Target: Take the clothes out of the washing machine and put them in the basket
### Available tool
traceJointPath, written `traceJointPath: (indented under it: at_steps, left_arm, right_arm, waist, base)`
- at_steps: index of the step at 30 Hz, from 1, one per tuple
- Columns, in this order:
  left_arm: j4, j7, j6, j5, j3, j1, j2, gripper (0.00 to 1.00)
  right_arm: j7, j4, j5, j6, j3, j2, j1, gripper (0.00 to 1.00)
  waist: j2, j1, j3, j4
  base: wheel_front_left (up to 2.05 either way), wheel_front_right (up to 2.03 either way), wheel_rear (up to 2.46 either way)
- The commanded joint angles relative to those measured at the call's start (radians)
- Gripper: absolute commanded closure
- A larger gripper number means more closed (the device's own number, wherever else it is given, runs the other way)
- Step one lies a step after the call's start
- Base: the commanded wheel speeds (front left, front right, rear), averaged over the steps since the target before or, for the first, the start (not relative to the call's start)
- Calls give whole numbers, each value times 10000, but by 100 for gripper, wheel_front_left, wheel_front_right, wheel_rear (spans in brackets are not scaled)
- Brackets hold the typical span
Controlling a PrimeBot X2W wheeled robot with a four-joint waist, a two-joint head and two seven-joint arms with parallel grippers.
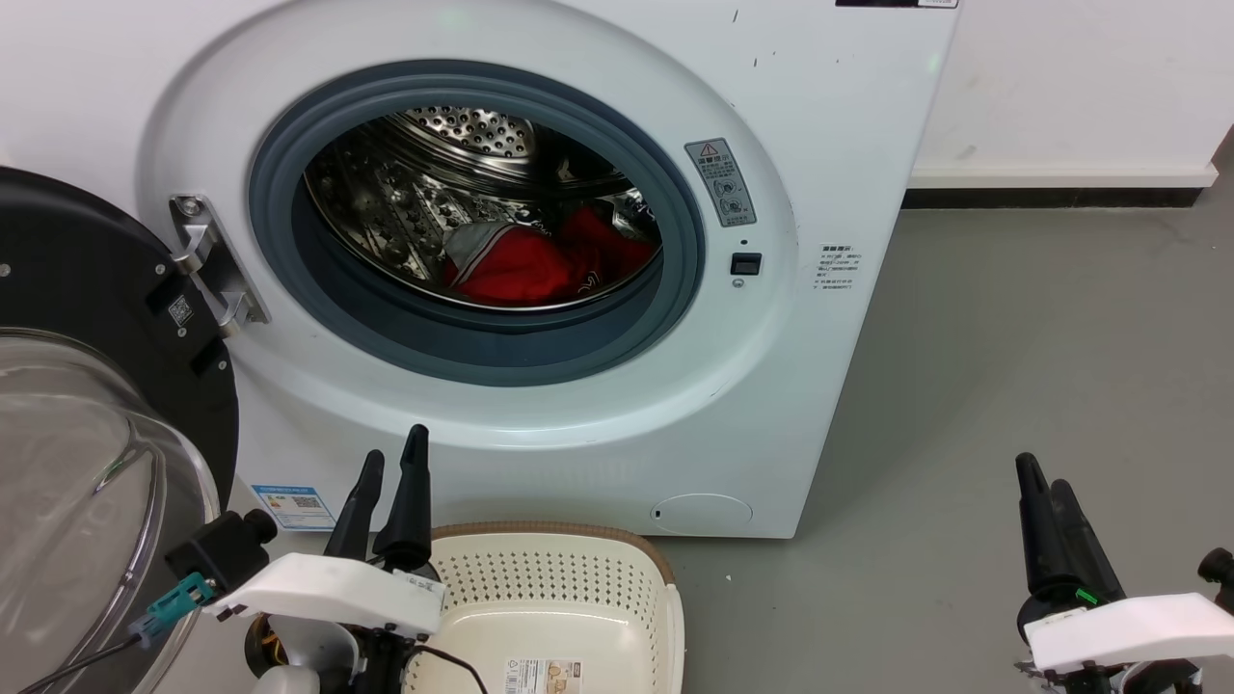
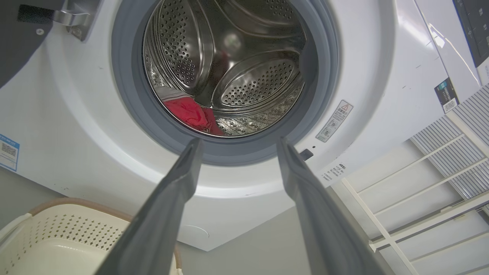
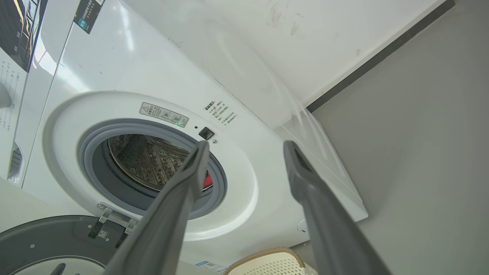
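Note:
The white washing machine (image 1: 848,116) stands with its round door (image 1: 87,414) swung open to the left. Red clothes (image 1: 540,265) with a grey-white part lie at the bottom of the steel drum (image 1: 453,164); the left wrist view shows the clothes (image 2: 189,114) too. The cream basket (image 1: 569,598) sits on the floor in front of the machine, with nothing in the part I see. My left gripper (image 1: 395,458) is open, low in front of the machine beside the basket. My right gripper (image 1: 1046,477) is open over the floor at the lower right, well clear of the drum.
Grey floor (image 1: 1041,337) stretches to the right of the machine up to a white wall with a dark skirting (image 1: 1051,198). The open door's glass bowl (image 1: 58,501) bulges out at the lower left, close to my left arm.

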Motion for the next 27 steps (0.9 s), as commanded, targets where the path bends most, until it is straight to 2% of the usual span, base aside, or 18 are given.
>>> traceJointPath:
  at_steps: [1,11,27]
  left_arm:
    - [-182,-103,51,371,-69,-189,109,0]
    - [-10,-419,343,1840,-419,-272,306,0]
    - [186,-870,765,3641,-856,-379,538,0]
  right_arm:
    - [-49,-225,-431,1,20,-29,-8,0]
    - [-23,-460,-2250,1,7,-5,191,0]
    - [-226,-843,-4246,1,-38,10,425,0]
  waist:
    - [0,0,-2,0]
    - [0,0,-14,-21]
    - [0,0,-35,-31]
  base:
    - [0,0,0]
    - [0,0,0]
    - [0,0,0]
